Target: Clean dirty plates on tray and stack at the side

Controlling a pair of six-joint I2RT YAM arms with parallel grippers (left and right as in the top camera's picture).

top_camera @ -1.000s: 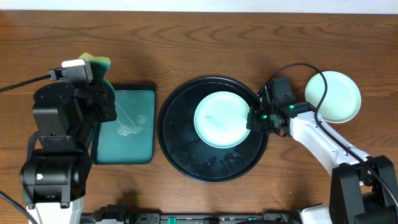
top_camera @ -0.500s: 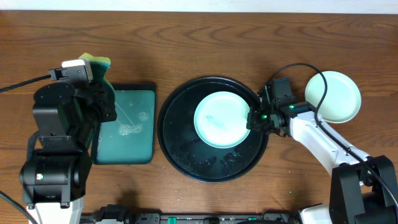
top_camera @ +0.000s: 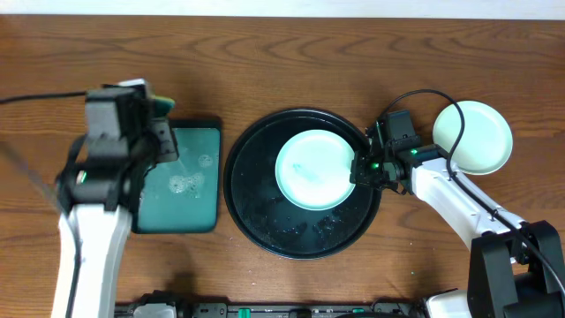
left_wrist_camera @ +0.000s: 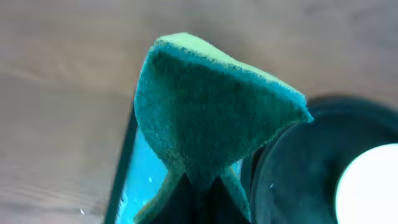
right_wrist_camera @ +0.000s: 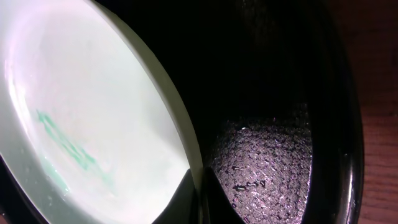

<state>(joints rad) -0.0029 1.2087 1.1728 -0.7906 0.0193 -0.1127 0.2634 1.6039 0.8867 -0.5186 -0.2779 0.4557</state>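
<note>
The mint plate [top_camera: 313,168] lies in the tray [top_camera: 256,221], the right hand [top_camera: 360,168] pinching its right rim; left of the tray, the left hand [left_wrist_camera: 200,199] clamps a sponge [left_wrist_camera: 211,106]; a second plate [top_camera: 481,137] sits right of it.

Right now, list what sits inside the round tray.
A mint-green plate with a teal smear, its rim between the jaws of the right gripper, and water droplets. Anything under the plate is hidden.

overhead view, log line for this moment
left claw: holds sponge | right claw: grips smeared plate rim in tray | side plate: off tray, right
</note>
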